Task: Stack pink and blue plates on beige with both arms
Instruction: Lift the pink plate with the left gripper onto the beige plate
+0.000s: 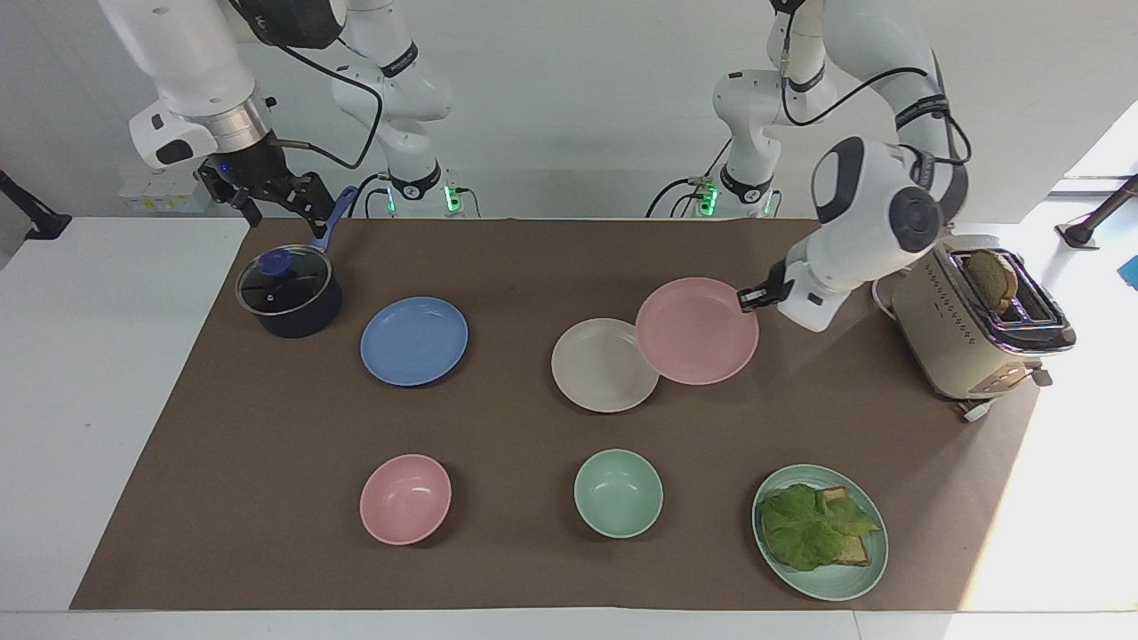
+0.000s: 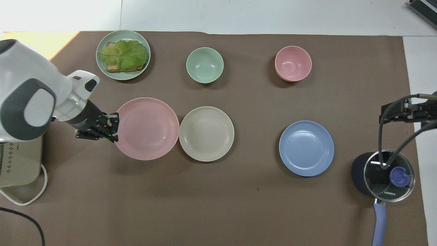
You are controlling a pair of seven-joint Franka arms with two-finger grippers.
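Observation:
My left gripper [image 1: 749, 298] [image 2: 114, 128] is shut on the rim of the pink plate [image 1: 698, 331] [image 2: 146, 128], at the rim's edge toward the left arm's end. It carries the plate level above the mat. In the facing view the pink plate's edge overlaps the rim of the beige plate [image 1: 600, 366] [image 2: 206, 134], which lies mid-table. Toward the right arm's end, the blue plate [image 1: 413, 341] [image 2: 306, 148] rests flat on the mat. My right gripper [image 1: 276, 200] [image 2: 406, 111] waits open and empty in the air near the pot.
A dark pot with a glass lid [image 1: 287, 289] stands beside the blue plate. A cream toaster [image 1: 973, 329] sits at the left arm's end. Farther from the robots are a pink bowl [image 1: 404, 498], a green bowl [image 1: 618, 492] and a green plate [image 1: 836, 588] with lettuce and bread.

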